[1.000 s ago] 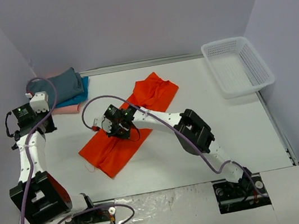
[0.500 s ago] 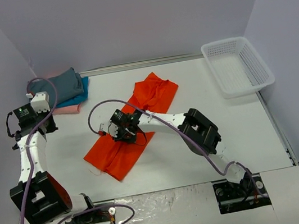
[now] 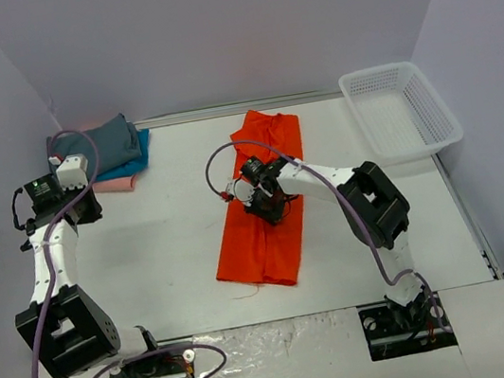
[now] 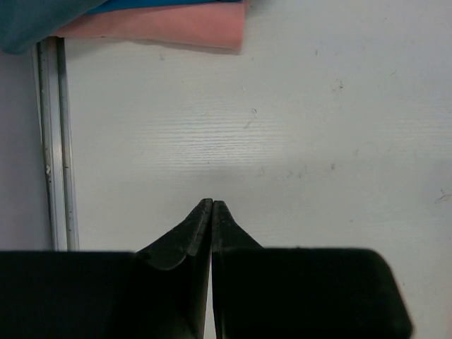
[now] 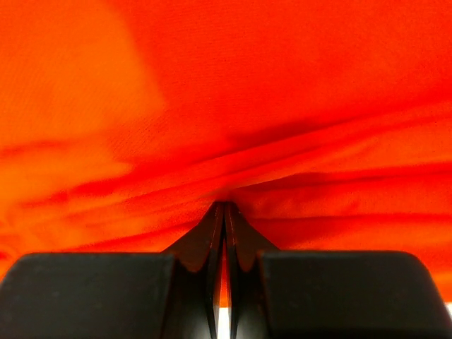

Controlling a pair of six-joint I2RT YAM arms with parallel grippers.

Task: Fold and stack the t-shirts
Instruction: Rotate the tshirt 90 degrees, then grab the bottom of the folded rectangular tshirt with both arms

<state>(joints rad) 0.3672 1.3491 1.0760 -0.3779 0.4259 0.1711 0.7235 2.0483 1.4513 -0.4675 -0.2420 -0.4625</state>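
On the white table (image 3: 167,260), just beyond the arm bases, lies the near hem of the bright orange cloth t-shirt (image 3: 261,245). It is folded into a long strip that runs from the near middle of the table toward the far wall. About halfway along this strip the right gripper (image 5: 224,206) is down on the cloth. Its jaws are pressed together, and the orange fabric gathers into creases that meet at the tips, so a fold is pinched between them.

Well apart, at the left, the left gripper (image 4: 212,205) hangs over bare table with its jaws closed tight and nothing between them.

Past it, in the far left corner, the dark grey-teal folded t-shirt (image 3: 105,140) tops a stack with the bright blue folded t-shirt (image 3: 142,147) and the pale pink folded t-shirt (image 3: 117,183) under it. The white plastic mesh basket (image 3: 378,73) sits in the far right corner.
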